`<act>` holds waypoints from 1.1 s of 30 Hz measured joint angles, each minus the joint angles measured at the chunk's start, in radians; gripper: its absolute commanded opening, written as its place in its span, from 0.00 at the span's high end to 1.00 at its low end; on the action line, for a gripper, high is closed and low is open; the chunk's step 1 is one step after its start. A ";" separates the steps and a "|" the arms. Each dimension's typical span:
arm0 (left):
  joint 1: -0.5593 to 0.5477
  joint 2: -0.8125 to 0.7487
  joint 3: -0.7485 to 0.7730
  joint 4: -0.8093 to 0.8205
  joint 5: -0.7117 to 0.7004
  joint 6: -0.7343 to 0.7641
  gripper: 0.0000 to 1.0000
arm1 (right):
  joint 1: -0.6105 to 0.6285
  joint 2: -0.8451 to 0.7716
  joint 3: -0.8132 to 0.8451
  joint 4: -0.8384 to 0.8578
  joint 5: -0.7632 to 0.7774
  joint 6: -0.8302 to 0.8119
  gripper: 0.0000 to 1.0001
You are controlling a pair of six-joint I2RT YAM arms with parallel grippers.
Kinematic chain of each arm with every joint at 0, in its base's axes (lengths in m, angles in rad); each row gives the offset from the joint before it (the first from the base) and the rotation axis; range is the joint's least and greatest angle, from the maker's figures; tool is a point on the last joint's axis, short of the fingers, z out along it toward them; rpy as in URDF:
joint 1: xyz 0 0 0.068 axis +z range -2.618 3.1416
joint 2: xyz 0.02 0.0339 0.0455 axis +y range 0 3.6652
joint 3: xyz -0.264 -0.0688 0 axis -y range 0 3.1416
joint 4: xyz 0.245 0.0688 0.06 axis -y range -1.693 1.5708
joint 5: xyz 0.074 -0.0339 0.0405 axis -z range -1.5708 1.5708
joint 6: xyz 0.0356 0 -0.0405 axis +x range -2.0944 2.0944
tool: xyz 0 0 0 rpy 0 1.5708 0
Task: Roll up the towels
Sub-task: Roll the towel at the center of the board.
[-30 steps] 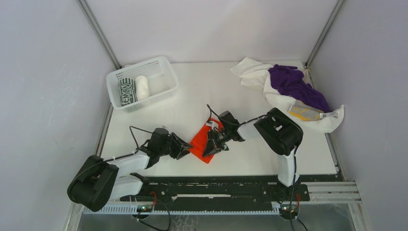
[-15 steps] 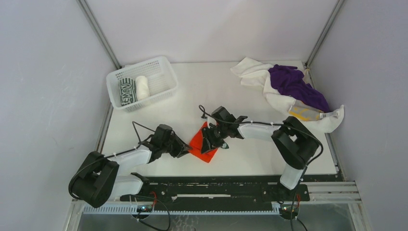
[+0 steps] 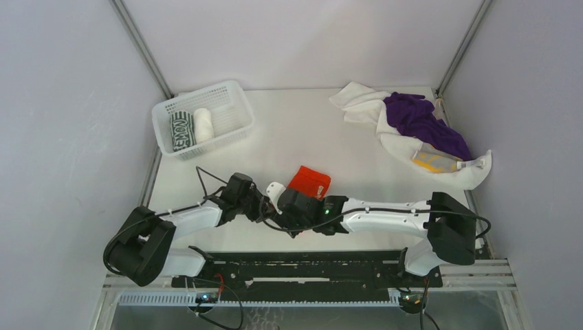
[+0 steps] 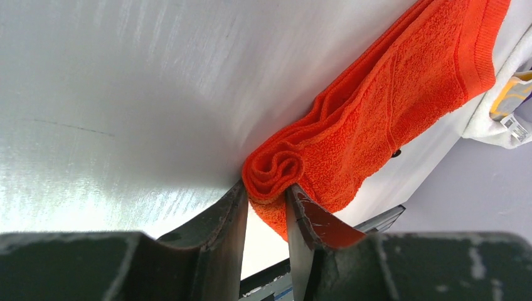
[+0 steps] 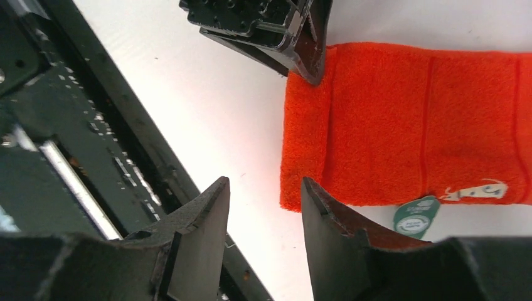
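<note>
My left hand (image 4: 266, 193), low, pinches the rolled end of the orange-red terry towel (image 4: 389, 106); my right hand (image 5: 265, 185), stretched across, gapes empty.

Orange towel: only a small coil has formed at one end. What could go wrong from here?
1. Only the left gripper pinches the orange towel, at one end of a small, loose coil. The right gripper is open beside the other corner, off the cloth. The coil may skew into a cone or unwind.
2. In the top view both wrists crowd together at the towel's near edge, so the fingers might knock each other.
</note>
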 measured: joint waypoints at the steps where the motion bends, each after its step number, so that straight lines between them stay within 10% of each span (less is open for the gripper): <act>1: 0.000 0.000 0.000 0.000 0.000 0.000 0.65 | 0.013 0.004 0.000 0.000 0.023 -0.016 0.55; 33: -0.001 0.025 0.014 0.006 0.011 0.010 0.64 | 0.098 0.272 0.046 -0.021 0.280 -0.149 0.55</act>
